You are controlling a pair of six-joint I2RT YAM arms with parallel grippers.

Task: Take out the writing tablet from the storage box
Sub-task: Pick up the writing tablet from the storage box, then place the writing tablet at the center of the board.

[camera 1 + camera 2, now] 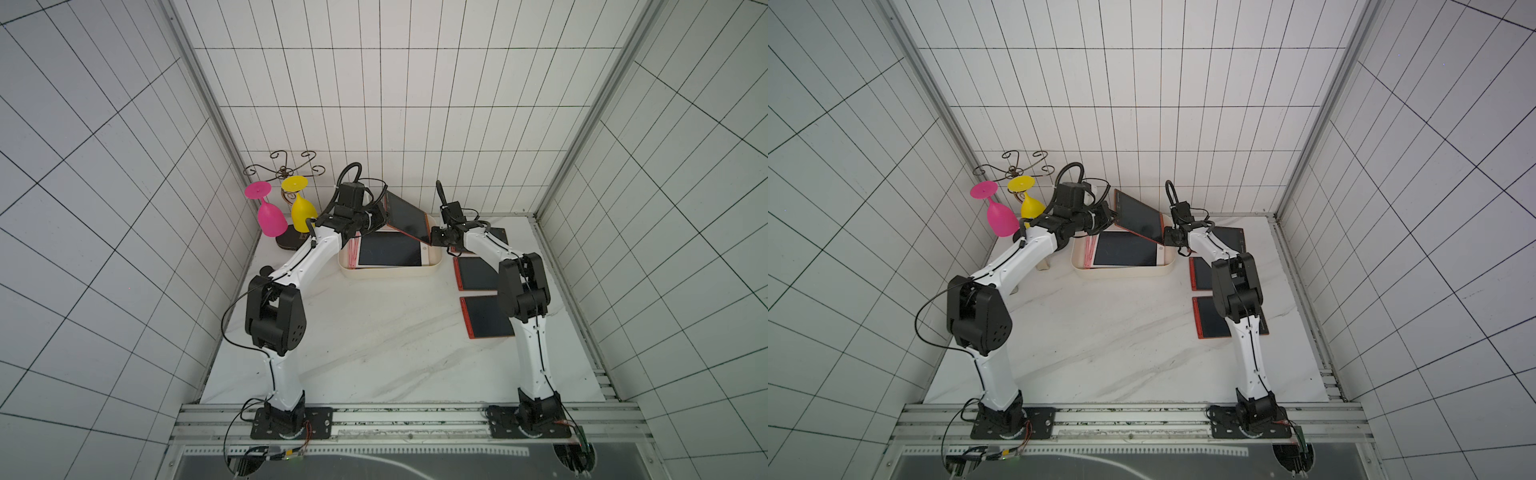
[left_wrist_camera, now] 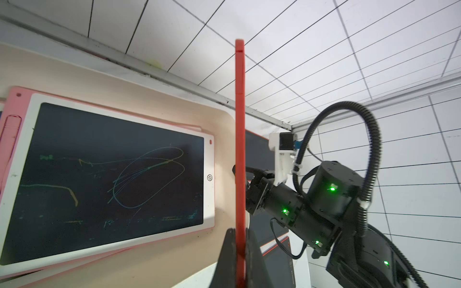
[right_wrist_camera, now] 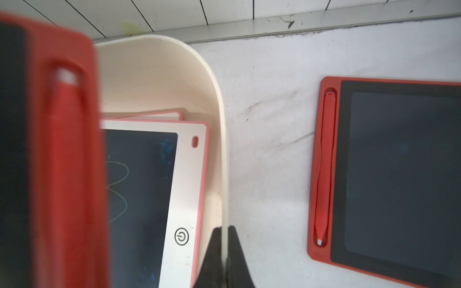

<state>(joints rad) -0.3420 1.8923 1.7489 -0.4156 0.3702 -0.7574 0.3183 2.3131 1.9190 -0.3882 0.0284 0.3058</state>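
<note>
Red writing tablet (image 1: 406, 217) pinched tight by left fingers (image 2: 224, 261): lift higher, slowly, clear of storage box (image 1: 390, 272) wall clamped by right fingers (image 3: 212, 261).

box (image 1: 388, 272) back-middle on worktop (image 1: 374, 332) | stacked tablets (image 1: 388, 249) in box | raised tablet (image 1: 405, 218) tilted above box's right half | front tablet (image 1: 486, 318), middle tablet (image 1: 478, 272), rear tablet (image 1: 1233, 237) in a row on worktop right of box | glasses (image 1: 270, 216) and rack (image 1: 284, 168) left of box
</note>
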